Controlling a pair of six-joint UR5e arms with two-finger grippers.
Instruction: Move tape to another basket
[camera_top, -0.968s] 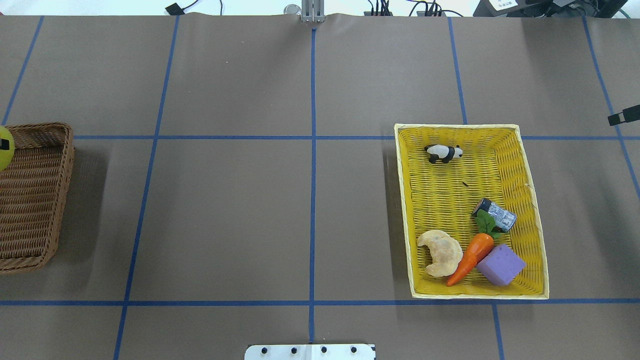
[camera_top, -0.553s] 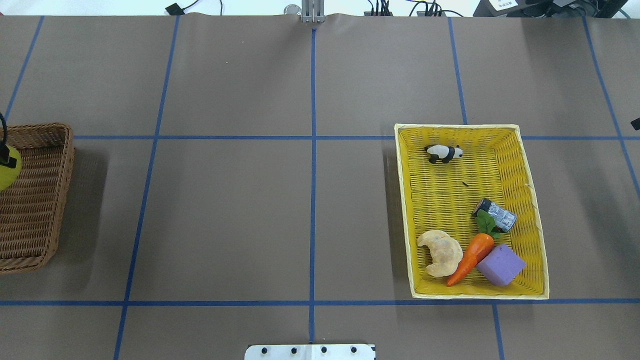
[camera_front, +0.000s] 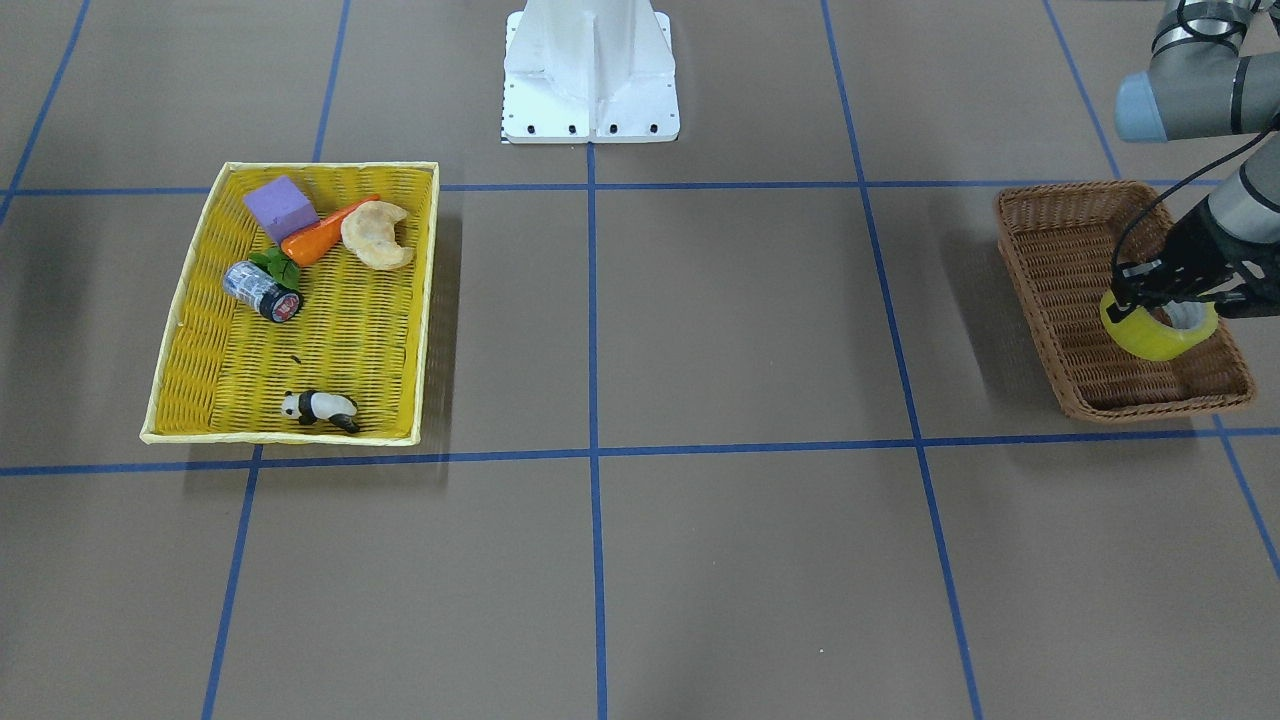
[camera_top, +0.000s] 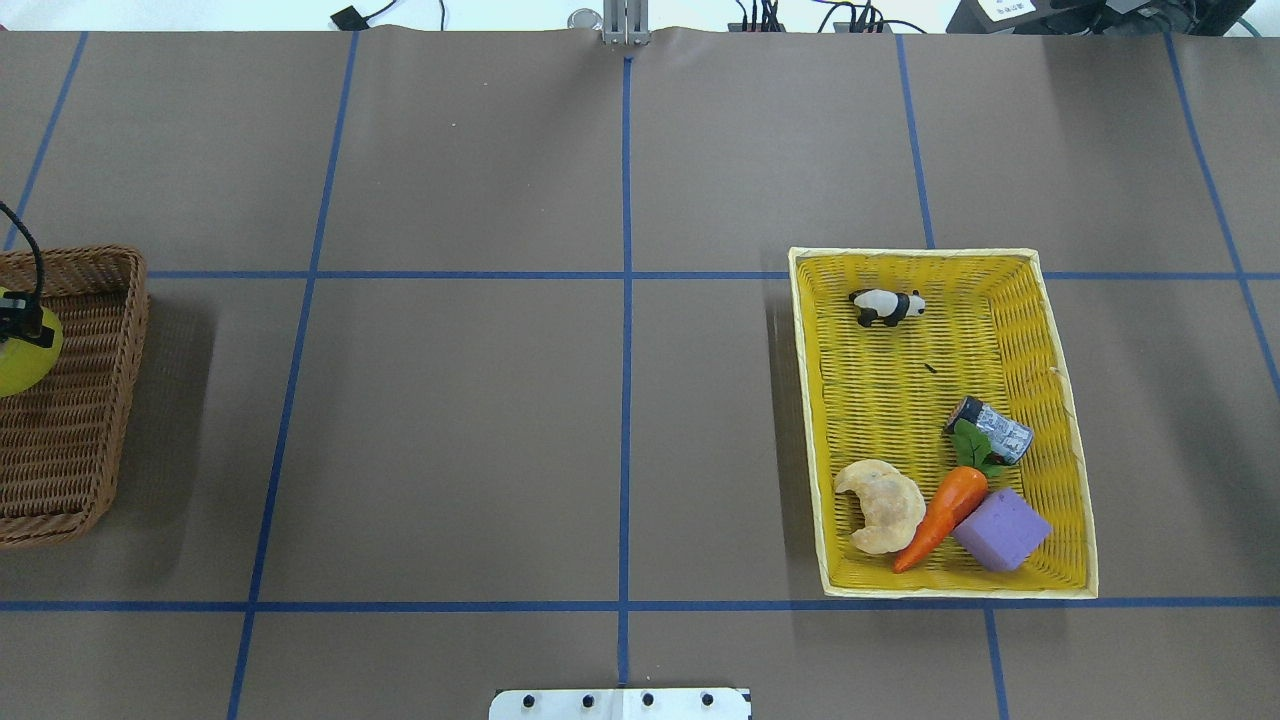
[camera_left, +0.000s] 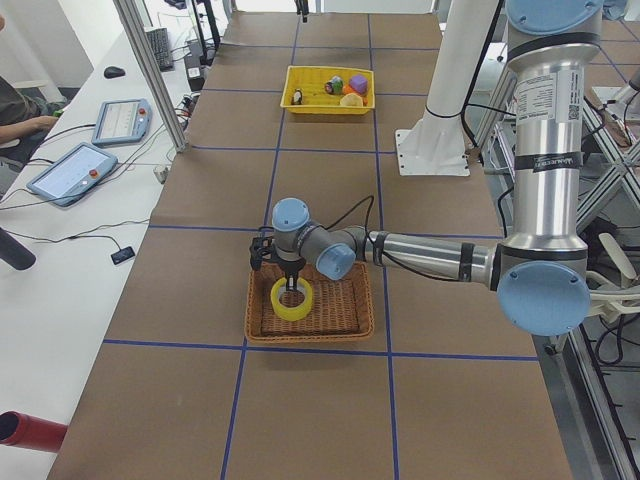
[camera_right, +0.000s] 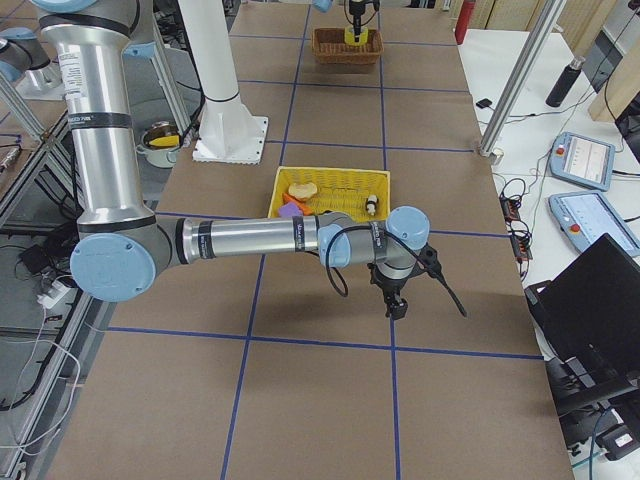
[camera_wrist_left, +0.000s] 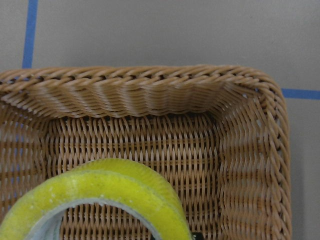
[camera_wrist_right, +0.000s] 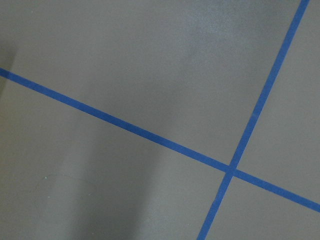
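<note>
Left end effector (camera_front: 1160, 300) clamped on tape (camera_front: 1150, 338) wall over basket (camera_front: 1150, 408); prob. light, stiff, slick, so pinching wall thru core suits.

My table, brown cover, blue grid.
On the table (camera_top: 450, 430) I see blue tape lines (camera_top: 625, 420), the basket (camera_front: 1045, 270) at the robot's left end, a yellow tray (camera_top: 814, 420) toward its right, and the white base plate (camera_front: 590, 115).
</note>
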